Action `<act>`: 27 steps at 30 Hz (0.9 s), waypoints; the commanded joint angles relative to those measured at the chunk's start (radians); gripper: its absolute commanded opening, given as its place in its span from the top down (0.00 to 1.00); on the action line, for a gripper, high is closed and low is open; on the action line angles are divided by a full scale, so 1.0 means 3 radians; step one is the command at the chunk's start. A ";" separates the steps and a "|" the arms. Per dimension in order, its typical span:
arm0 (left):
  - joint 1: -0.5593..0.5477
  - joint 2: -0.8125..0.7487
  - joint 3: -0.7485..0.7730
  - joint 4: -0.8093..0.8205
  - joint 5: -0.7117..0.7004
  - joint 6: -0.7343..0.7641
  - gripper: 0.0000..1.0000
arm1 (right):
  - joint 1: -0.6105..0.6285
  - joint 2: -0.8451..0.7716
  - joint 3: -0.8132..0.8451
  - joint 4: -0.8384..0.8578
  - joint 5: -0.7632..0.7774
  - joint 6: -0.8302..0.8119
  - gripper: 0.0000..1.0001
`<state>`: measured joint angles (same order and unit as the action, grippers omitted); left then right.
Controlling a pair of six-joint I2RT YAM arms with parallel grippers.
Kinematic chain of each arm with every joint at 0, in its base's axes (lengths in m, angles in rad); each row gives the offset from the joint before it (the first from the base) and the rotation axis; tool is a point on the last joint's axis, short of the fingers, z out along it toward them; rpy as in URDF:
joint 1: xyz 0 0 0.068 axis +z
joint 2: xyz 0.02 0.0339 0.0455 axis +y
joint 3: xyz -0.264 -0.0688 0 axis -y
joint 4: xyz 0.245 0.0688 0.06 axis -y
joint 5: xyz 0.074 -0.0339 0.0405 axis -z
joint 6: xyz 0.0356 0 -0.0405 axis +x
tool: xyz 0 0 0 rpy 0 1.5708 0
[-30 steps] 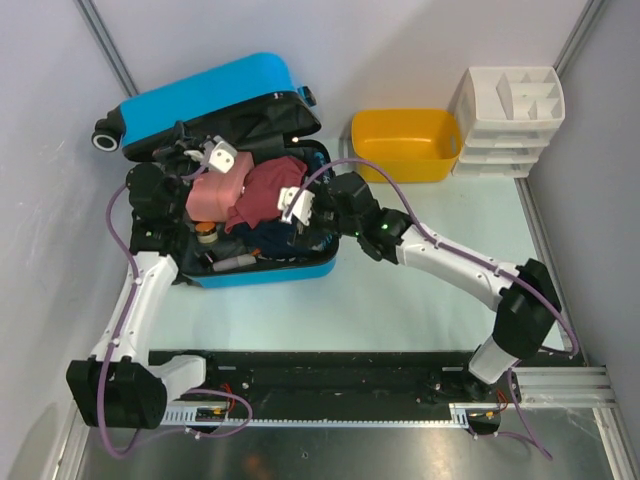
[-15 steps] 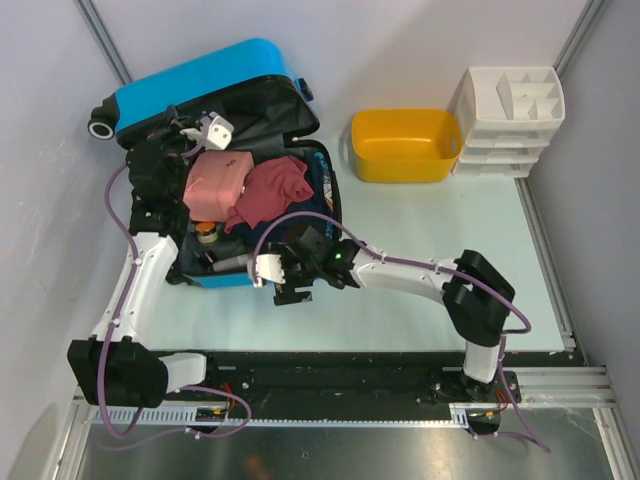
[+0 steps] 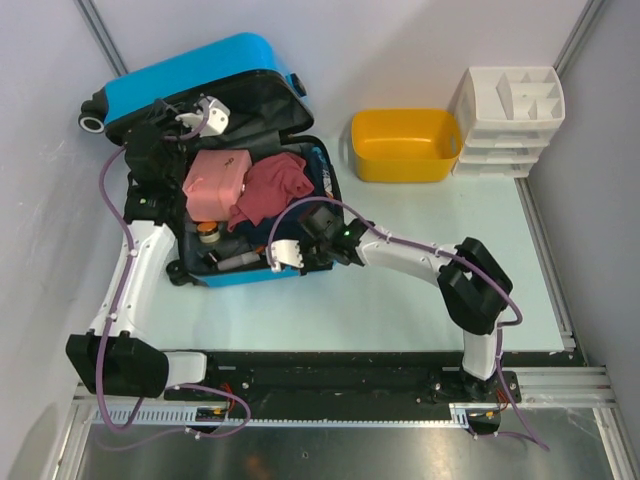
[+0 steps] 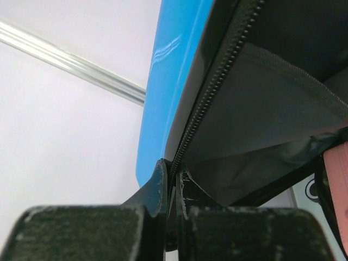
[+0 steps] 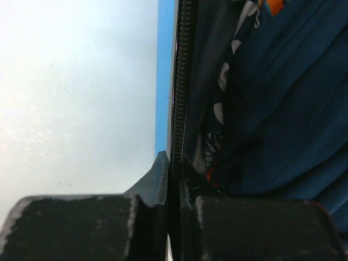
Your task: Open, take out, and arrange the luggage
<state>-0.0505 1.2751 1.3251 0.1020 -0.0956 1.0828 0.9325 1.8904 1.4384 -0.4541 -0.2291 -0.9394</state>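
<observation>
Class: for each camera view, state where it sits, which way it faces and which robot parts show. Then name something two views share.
Top external: above and behind the bases, facing down at the table; shows left arm, right arm and the open bright-blue hard-shell suitcase.
Left wrist: on the left arm, facing along the left tool, shut on the lid's rim.
Right wrist: on the right arm, facing along the right tool, shut on the lower shell's rim.
Shared: both wrist views show the black zipper band.

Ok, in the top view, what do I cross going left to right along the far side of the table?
luggage, lid open → yellow tub → white drawer unit by the right wall.
</observation>
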 commanded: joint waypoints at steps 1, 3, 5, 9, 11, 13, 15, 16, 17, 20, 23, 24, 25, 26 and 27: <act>0.0005 -0.0134 0.0430 0.0320 -0.0479 0.0138 1.00 | -0.0454 -0.0130 0.0114 0.0306 0.0339 -0.0494 1.00; 0.0005 -0.0124 0.0446 0.0294 -0.0510 0.0149 1.00 | -0.0612 -0.0069 0.0165 0.0587 0.0380 -0.0591 1.00; 0.0005 -0.0088 0.0471 0.0284 -0.0556 0.0190 1.00 | -0.0700 0.0013 0.0206 0.0934 0.0380 -0.0622 1.00; 0.0005 0.0024 0.0584 0.0284 -0.0694 0.0343 1.00 | -0.0792 0.0156 0.0201 0.1819 0.0573 -0.0683 0.99; 0.0005 0.0091 0.0716 0.0284 -0.0790 0.0409 1.00 | -0.0813 0.0319 0.0211 0.2452 0.0696 -0.0734 0.96; 0.0005 0.0188 0.0814 0.0279 -0.0862 0.0440 1.00 | -0.0828 0.0483 0.0262 0.2882 0.0972 -0.0811 0.92; 0.0000 0.0244 0.0936 0.0279 -0.0934 0.0456 1.00 | -0.0869 0.0748 0.0446 0.3389 0.1237 -0.0806 0.85; -0.0010 0.0249 0.0972 0.0273 -0.0934 0.0446 1.00 | -0.0889 0.0811 0.0517 0.3502 0.1305 -0.0796 0.84; -0.0016 0.0254 0.1008 0.0258 -0.0949 0.0440 1.00 | -0.0940 0.0862 0.0599 0.3604 0.1376 -0.0796 0.82; -0.0092 0.0239 0.1013 0.0253 -0.0990 0.0532 1.00 | -0.1007 0.0914 0.0600 0.3626 0.1474 -0.0770 0.66; -0.0205 0.0239 0.1024 0.0243 -0.1082 0.0706 1.00 | -0.1048 0.0710 0.0340 0.3407 0.1357 -0.0719 0.57; -0.0260 0.0249 0.1039 0.0238 -0.1113 0.0787 1.00 | -0.1058 0.0648 0.0223 0.3315 0.1321 -0.0684 0.54; -0.0291 0.0270 0.1069 0.0238 -0.1184 0.0823 1.00 | -0.1058 0.0501 0.0151 0.3207 0.1270 -0.0653 0.51; -0.0322 0.0305 0.1125 0.0238 -0.1215 0.0854 1.00 | -0.1073 0.0423 0.0084 0.3004 0.1148 -0.0577 0.50; -0.0363 0.0326 0.1166 0.0233 -0.1236 0.0885 1.00 | -0.1073 0.0347 0.0028 0.2906 0.1091 -0.0540 0.49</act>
<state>-0.1043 1.4178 1.5211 -0.0666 -0.4007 1.2545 0.7292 2.0914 1.4700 0.1413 -0.1333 -1.0931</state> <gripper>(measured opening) 0.036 0.501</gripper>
